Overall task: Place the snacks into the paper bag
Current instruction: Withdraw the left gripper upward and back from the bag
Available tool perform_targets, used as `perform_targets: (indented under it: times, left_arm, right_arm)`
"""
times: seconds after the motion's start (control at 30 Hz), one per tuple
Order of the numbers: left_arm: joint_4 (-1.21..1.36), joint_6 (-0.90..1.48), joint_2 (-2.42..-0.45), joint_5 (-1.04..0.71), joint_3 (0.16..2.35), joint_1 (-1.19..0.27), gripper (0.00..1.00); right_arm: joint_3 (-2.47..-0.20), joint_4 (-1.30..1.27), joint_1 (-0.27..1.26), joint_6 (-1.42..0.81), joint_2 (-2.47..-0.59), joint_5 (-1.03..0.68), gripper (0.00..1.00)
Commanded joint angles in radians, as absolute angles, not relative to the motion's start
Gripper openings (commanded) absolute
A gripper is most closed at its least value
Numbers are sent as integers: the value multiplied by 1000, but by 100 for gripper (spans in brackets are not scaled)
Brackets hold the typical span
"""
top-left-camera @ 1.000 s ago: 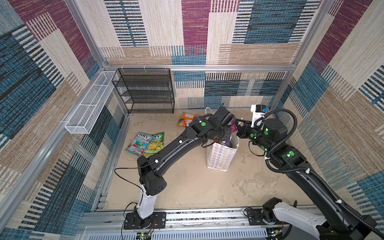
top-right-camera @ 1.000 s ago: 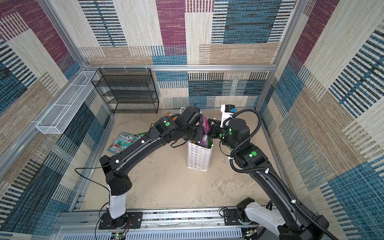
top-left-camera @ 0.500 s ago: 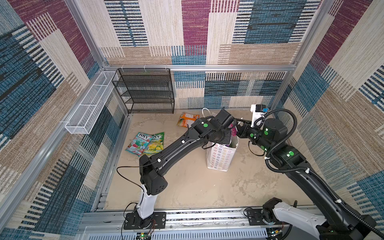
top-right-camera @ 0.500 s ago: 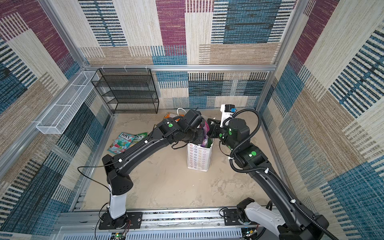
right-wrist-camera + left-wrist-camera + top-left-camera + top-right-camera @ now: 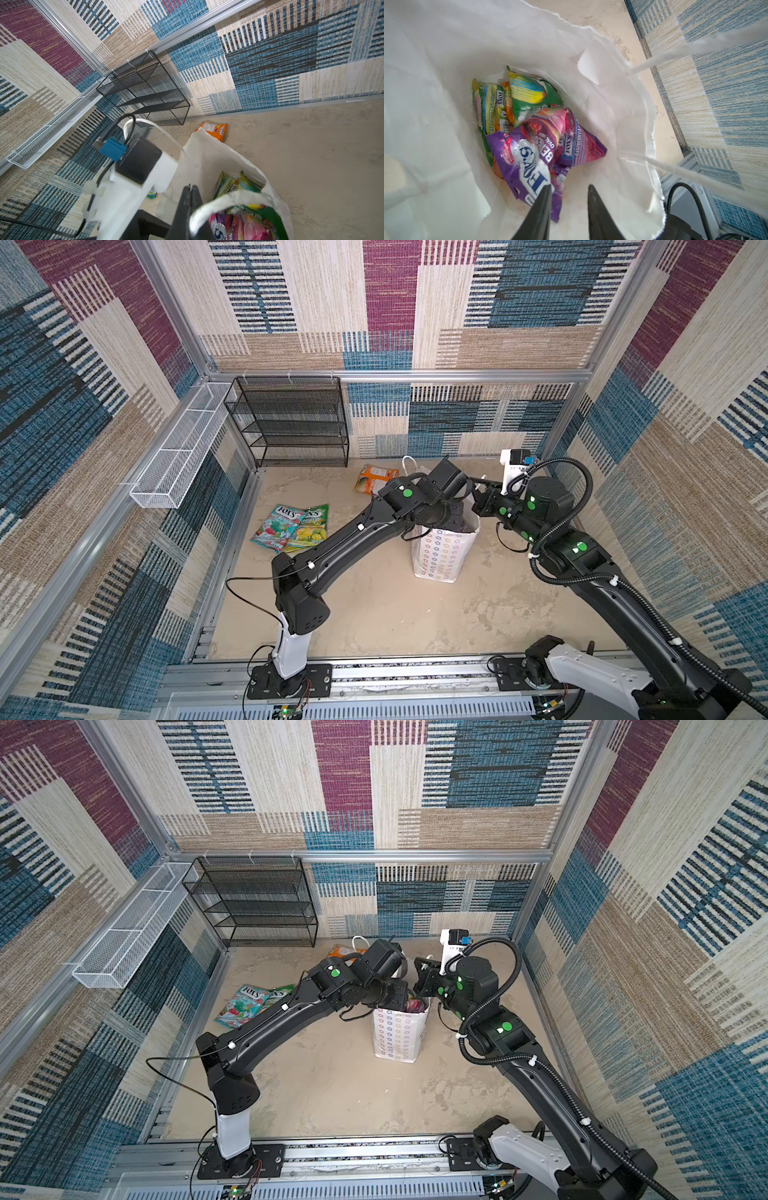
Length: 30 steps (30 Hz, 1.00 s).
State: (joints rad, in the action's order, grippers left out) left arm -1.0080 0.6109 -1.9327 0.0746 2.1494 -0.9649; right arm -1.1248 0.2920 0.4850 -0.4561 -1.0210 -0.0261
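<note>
The white paper bag [image 5: 440, 556] [image 5: 397, 1036] stands upright mid-floor. My left gripper [image 5: 570, 186] reaches down into it, open, nothing between its fingers. A purple snack packet [image 5: 525, 160] lies loose against one finger, on top of a raspberry packet [image 5: 581, 145] and green ones [image 5: 533, 97]. My right gripper [image 5: 190, 186] [image 5: 478, 506] is shut on the bag's cord handle [image 5: 228, 195]. On the floor lie a teal packet [image 5: 278, 526], a yellow-green one [image 5: 311, 526] and an orange one [image 5: 374, 479] [image 5: 212, 129].
A black mesh rack [image 5: 291, 423] stands against the back wall. A white wire basket [image 5: 178, 448] hangs on the left wall. The left arm's wrist camera housing [image 5: 135, 164] sits close beside my right gripper. Carpeted walls close in on three sides.
My left gripper has sunk deeper into the bag and its jaws have parted, letting go of the purple packet. The right arm has stayed where it was.
</note>
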Motion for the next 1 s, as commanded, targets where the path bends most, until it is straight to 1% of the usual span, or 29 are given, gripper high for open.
perform_targets:
  times: [0.0,0.17,0.23,0.53,0.67,0.87,0.97]
  left_arm:
    - [-987,634,-1911,75,2148,-970,33]
    - [-987,630,-1892,63,2159,-971,33]
    - [-987,624,-1886,53,2167,-973,35]
    - [-987,572,-1821,75,2167,-983,58]
    - [-974,540,-1766,78,2143,-983,70]
    - [-866,510,-1628,83,1998,-982,85]
    - [-810,506,-1547,113,1910,-981,91]
  right_arm:
    - [-1123,253,487,-456,-1021,-31,2]
    - [-1126,253,487,-456,-1023,-33,2]
    - [-1126,252,487,-454,-1022,-31,2]
    - [-1131,258,486,-450,-1022,-28,2]
    - [-1132,259,487,-449,-1023,-27,2]
    - [-1134,260,487,-451,-1028,-29,2]
    - [-1131,258,486,-451,-1029,-26,2]
